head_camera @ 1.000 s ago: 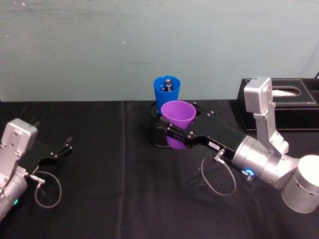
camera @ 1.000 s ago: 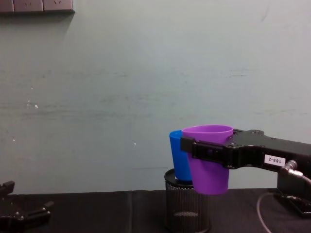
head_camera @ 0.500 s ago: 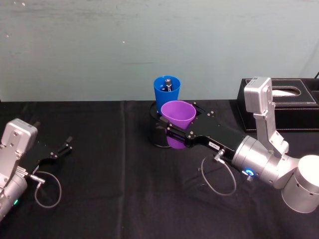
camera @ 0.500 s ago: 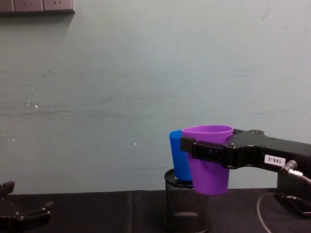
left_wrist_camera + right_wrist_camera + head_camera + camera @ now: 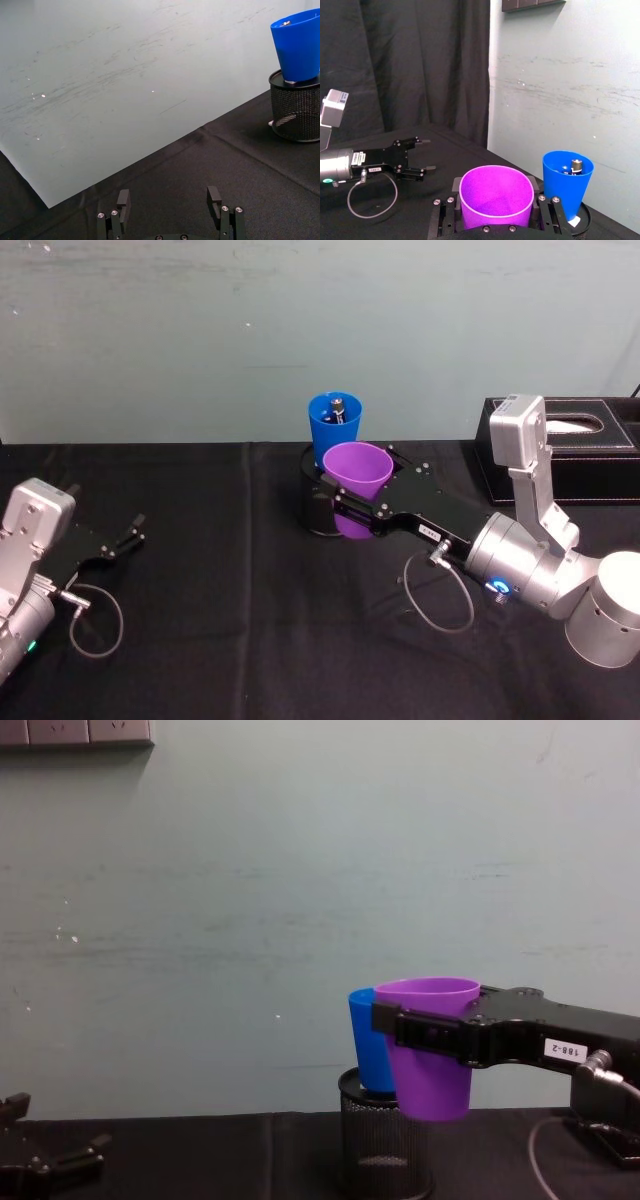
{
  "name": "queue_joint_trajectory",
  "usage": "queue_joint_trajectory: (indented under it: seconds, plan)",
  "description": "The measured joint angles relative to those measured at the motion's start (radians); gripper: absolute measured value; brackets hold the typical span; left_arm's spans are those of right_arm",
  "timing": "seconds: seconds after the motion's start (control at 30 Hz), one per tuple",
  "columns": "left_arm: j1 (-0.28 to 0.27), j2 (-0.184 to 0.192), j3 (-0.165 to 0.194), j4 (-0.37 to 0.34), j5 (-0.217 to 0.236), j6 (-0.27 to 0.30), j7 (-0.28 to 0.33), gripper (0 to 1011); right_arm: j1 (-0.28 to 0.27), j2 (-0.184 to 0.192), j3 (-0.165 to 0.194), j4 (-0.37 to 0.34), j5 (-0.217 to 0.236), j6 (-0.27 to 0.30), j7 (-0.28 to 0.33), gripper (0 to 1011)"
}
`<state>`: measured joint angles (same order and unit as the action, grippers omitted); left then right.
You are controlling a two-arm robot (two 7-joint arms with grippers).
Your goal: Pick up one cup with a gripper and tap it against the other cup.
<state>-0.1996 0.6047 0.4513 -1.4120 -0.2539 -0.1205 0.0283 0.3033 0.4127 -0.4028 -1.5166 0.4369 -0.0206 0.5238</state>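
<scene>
My right gripper (image 5: pixel 352 511) is shut on the purple cup (image 5: pixel 357 476), holding it upright in the air just in front of the blue cup (image 5: pixel 334 424). In the chest view the purple cup (image 5: pixel 430 1050) overlaps the blue cup (image 5: pixel 368 1045); whether their walls touch I cannot tell. In the right wrist view the purple cup (image 5: pixel 496 196) sits between my fingers (image 5: pixel 448 212) with the blue cup (image 5: pixel 568 183) beside it, a small metal piece inside. The blue cup (image 5: pixel 297 48) stands on a black mesh holder (image 5: pixel 296 111). My left gripper (image 5: pixel 126 537) rests open at the table's left.
The black mesh holder (image 5: pixel 385 1145) stands mid-table on the black cloth (image 5: pixel 230 620). A black tissue box (image 5: pixel 570 445) sits at the back right. A cable loop (image 5: pixel 440 592) hangs off the right wrist. A pale wall (image 5: pixel 200 330) closes the back.
</scene>
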Motion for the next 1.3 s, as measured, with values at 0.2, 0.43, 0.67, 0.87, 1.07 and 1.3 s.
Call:
queue_joint_trajectory:
  seconds: [0.2,0.43,0.67,0.87,1.07,1.3]
  plan:
    - [0.000,0.000,0.000,0.000,0.000,0.000,0.000,1000,0.000,0.000,0.000,0.000,0.000,0.000,0.000,746]
    - [0.000,0.000,0.000,0.000,0.000,0.000,0.000,1000,0.000,0.000,-0.001,0.002,0.003,0.000,0.001,746]
    - [0.000,0.000,0.000,0.000,0.000,0.000,0.000,1000,0.019,-0.030,-0.009,0.066,0.061,0.011,0.013,746]
    - [0.000,0.000,0.000,0.000,0.000,0.000,0.000,1000,0.052,-0.050,-0.021,0.127,0.088,0.019,0.014,746]
    - [0.000,0.000,0.000,0.000,0.000,0.000,0.000,1000,0.103,-0.059,-0.044,0.176,0.056,0.020,-0.002,746]
    - [0.000,0.000,0.000,0.000,0.000,0.000,0.000,1000,0.149,-0.072,-0.063,0.216,0.020,0.026,-0.011,746]
